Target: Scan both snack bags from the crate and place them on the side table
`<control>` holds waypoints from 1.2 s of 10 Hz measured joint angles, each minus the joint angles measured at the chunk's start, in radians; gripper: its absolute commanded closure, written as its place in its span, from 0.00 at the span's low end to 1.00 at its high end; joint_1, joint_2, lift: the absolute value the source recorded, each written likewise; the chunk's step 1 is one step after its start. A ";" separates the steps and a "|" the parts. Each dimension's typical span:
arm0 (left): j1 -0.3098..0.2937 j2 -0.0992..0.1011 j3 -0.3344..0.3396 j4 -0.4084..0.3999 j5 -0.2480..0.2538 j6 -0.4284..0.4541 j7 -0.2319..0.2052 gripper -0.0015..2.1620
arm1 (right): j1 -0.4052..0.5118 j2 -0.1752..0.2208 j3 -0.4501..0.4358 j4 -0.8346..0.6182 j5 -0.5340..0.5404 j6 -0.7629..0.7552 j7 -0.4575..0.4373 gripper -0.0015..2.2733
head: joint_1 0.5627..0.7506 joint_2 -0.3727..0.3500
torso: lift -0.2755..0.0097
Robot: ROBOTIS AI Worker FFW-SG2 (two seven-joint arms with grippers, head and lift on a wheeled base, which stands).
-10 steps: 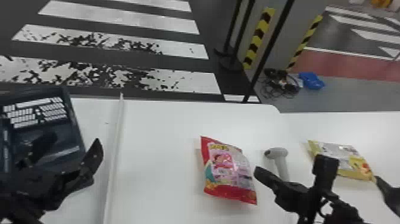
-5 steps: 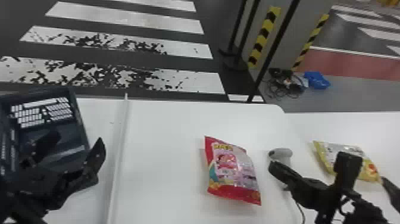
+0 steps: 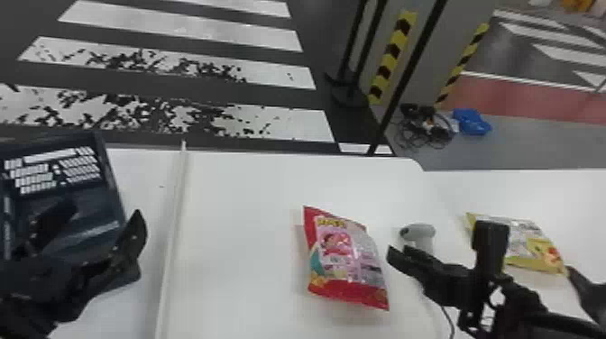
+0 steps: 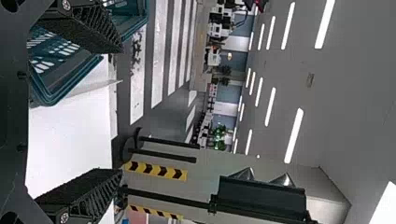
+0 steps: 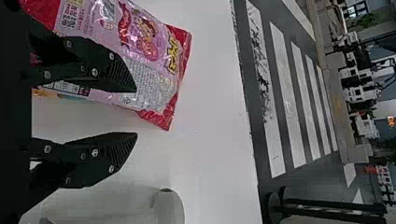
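A red-and-pink snack bag (image 3: pixel 345 259) lies on the white table, and my right gripper (image 3: pixel 400 258) is just right of it, below the scanner head. In the right wrist view the gripper (image 5: pixel 135 112) is open; one finger overlaps the view of the bag (image 5: pixel 149 51), and nothing is between the fingers. The grey scanner (image 3: pixel 419 234) stands between the two bags. The yellow snack bag (image 3: pixel 532 243) lies at the right, partly behind the right wrist. My left gripper (image 3: pixel 106 216) is open before the dark blue crate (image 3: pixel 106 189); its wrist view shows the gripper (image 4: pixel 122 109) holding nothing.
A raised white strip (image 3: pixel 173 216) runs front to back between crate and red bag. A cable (image 3: pixel 445 315) trails by the right wrist. Beyond the table edge stand black poles and a pillar with striped tape; a blue bundle (image 3: pixel 471 121) lies on the floor.
My right gripper shifted right from the red bag, then back left toward it, with its wrist now slightly higher. The head view swung slightly and returned. The left gripper has hardly moved.
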 measured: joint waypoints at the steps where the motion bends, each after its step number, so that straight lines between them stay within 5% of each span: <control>1: 0.002 0.000 0.002 -0.002 0.000 0.001 0.000 0.04 | -0.027 -0.003 0.011 0.038 0.010 0.008 -0.003 1.00 | 0.70 0.17 | 0.63; 12: -0.011 0.014 -0.016 -0.003 0.002 0.017 0.002 0.04 | -0.217 -0.059 0.115 0.298 0.128 0.021 -0.003 1.00 | 0.70 0.18 | 0.63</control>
